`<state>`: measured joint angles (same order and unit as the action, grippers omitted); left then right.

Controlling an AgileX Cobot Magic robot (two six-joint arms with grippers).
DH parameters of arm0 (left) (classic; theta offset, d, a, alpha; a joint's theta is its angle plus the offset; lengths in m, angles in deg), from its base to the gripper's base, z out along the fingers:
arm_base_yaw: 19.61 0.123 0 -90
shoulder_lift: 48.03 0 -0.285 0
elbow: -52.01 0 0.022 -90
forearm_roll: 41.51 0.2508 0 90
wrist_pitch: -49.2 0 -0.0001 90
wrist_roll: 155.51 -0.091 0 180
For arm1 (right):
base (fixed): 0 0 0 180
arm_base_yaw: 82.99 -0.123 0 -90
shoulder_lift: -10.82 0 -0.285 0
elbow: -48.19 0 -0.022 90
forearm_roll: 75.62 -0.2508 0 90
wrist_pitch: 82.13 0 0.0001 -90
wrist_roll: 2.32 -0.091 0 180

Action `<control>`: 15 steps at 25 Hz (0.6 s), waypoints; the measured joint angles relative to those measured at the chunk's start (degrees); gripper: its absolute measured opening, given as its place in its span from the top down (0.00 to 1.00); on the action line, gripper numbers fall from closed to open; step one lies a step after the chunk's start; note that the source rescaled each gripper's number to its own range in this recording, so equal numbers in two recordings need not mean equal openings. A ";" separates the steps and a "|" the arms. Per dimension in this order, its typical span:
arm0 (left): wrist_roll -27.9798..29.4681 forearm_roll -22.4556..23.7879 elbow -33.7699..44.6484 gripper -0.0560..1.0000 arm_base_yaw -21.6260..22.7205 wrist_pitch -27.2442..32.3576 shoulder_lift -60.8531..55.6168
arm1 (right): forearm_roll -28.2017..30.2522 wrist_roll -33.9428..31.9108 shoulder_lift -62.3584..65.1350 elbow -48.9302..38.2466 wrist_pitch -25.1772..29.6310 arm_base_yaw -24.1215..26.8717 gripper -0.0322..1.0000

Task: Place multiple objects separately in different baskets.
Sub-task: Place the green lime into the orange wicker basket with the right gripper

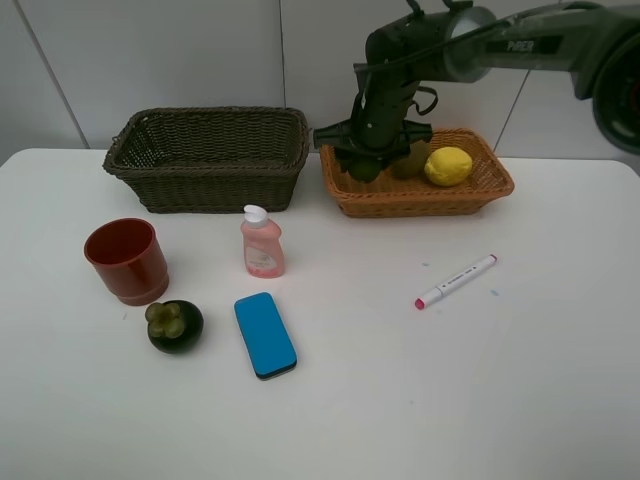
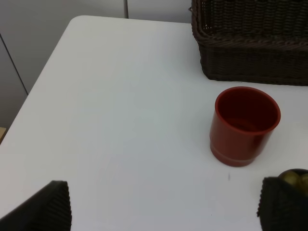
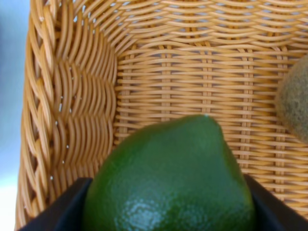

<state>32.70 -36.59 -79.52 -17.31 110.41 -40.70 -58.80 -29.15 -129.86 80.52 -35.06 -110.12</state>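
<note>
Now inside orange basket point(image 1: 420, 205): lemon point(image 1: 448, 166), kiwi point(image 3: 293, 106), gripped lime point(image 3: 168, 178).

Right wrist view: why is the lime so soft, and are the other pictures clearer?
Right wrist view: the lime is very close, soft-edged with a glare spot; the orange basket weave behind is crisp. Left wrist view: fingertips blur, red cup sharp. Exterior high view: even light, faint shadows.
</note>
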 joint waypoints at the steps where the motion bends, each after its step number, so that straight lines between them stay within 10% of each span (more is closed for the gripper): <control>1: 0.00 0.00 0.00 0.00 0.00 0.00 0.00 | 0.00 0.00 0.00 0.00 0.00 0.00 0.43; 13: 0.00 0.00 0.00 0.00 0.00 0.00 0.00 | 0.19 0.00 0.00 0.05 1.34 0.00 0.43; 15: 0.00 0.00 0.00 0.00 0.00 0.00 0.00 | 0.62 0.00 0.00 0.05 1.92 0.00 0.30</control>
<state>32.70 -36.59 -79.52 -17.31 110.41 -40.70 -58.18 -29.15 -129.86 80.56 -33.14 -110.12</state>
